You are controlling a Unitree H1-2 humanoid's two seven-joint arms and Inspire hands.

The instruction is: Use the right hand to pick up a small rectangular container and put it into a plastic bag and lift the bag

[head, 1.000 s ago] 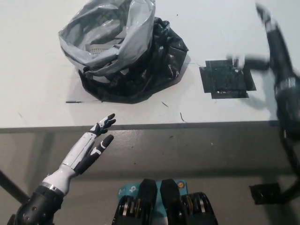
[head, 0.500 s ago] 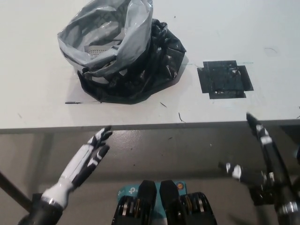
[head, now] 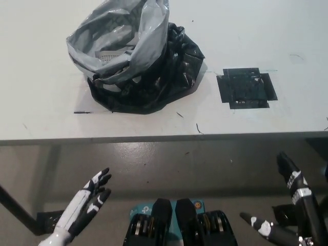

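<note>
A crumpled plastic bag (head: pixel 137 61), grey inside and black outside, sits open on the white table (head: pixel 246 31). A pale rectangular container (head: pixel 106 54) with a dotted surface lies inside the bag, partly hidden by its folds. My black right hand (head: pixel 287 205) hangs below the table's front edge at the lower right, open and holding nothing. My white left hand (head: pixel 88 202) rests low at the lower left, also below the table edge, fingers spread.
A square patch of black tape (head: pixel 246 87) marks the table to the right of the bag. Thin dark marks lie near the front edge (head: pixel 154 137). Grey floor shows below the table.
Both hands have dropped lower and nearer the picture's bottom. The right hand, over the tape patch a second ago, has come off the table. The bag has not moved.
</note>
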